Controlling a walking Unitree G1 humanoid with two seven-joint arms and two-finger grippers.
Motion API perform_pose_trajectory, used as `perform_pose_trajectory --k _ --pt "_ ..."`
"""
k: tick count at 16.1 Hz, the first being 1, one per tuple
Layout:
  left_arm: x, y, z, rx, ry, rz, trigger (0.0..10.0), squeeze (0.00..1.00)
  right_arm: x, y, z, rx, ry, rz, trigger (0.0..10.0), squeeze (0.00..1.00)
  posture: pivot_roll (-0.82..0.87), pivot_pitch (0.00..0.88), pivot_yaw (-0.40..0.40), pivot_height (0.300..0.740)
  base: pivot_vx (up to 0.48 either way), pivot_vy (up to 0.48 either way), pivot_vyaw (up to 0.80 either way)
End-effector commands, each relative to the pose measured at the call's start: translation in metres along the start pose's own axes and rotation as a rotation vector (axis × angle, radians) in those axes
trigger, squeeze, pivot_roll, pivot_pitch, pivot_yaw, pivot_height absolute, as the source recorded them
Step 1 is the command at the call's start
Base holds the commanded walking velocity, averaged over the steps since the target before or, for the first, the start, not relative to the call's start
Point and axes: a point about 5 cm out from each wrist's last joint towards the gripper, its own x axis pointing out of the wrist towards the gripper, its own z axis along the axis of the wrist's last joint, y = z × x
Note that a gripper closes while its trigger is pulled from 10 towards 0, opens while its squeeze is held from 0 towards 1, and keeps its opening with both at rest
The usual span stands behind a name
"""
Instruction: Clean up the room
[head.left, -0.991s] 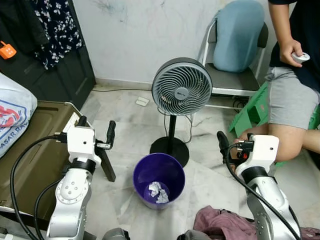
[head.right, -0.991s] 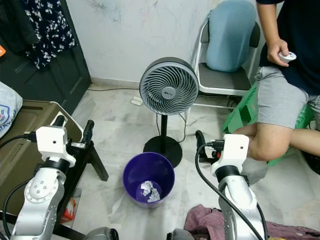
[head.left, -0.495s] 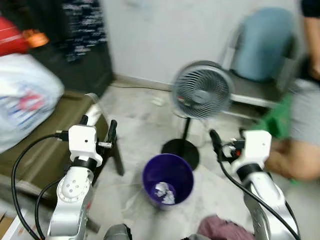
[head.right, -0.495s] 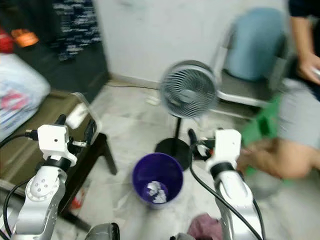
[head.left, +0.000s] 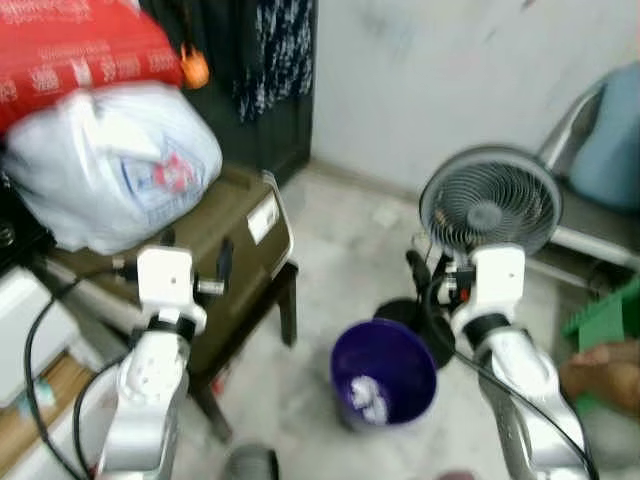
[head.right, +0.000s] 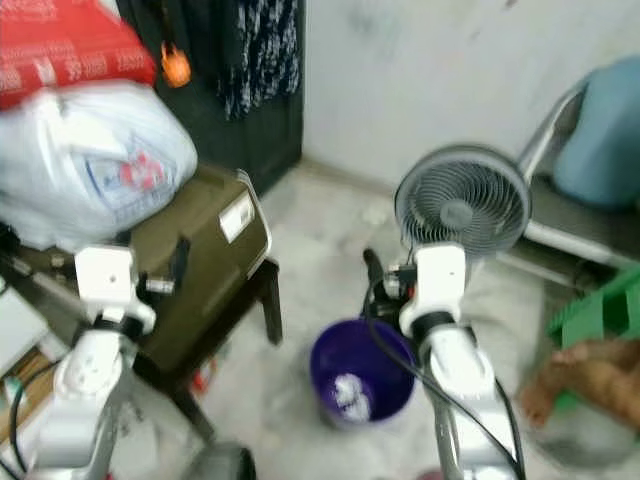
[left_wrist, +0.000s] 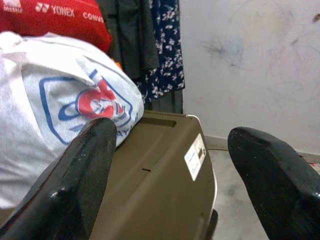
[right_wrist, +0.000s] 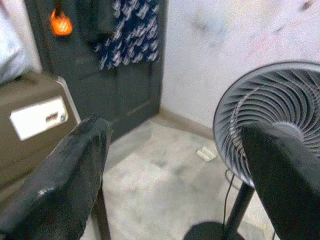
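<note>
Marble floor carries a purple bin with crumpled paper inside, set low for easy drops. Left gripper and right gripper hover empty, jaws spread, ready for litter.

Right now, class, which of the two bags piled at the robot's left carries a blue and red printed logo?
The white bag, lying on the olive case. The red bag stacked above it carries white lettering instead.
</note>
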Motion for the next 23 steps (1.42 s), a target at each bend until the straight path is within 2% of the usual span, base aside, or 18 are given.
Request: perform_pose_trajectory --k 1,7,10,23 --pt "0.002 0.0 0.001 0.007 0.008 0.021 10.0 0.0 -0.001 -0.002 -0.002 -0.005 0.015 -0.001 10.0 0.0 -0.13 0.0 0.003 0.74 0.0 0.0 0.8" --pt "0.007 0.001 0.0 0.012 0.011 0.045 10.0 0.0 0.006 -0.002 -0.002 0.005 0.002 -0.016 10.0 0.0 -0.13 0.0 -0.006 0.74 0.0 0.0 0.76" --pt "0.008 0.001 0.0 0.019 0.007 0.048 10.0 0.0 0.007 -0.004 -0.002 -0.011 0.008 -0.031 10.0 0.0 -0.13 0.0 -0.005 0.74 0.0 0.0 0.0" --pt "0.014 0.001 0.003 0.047 -0.01 0.04 10.0 0.0 0.014 0.002 0.0 0.011 -0.011 -0.022 10.0 0.0 -0.13 0.0 0.005 0.74 0.0 0.0 0.8"
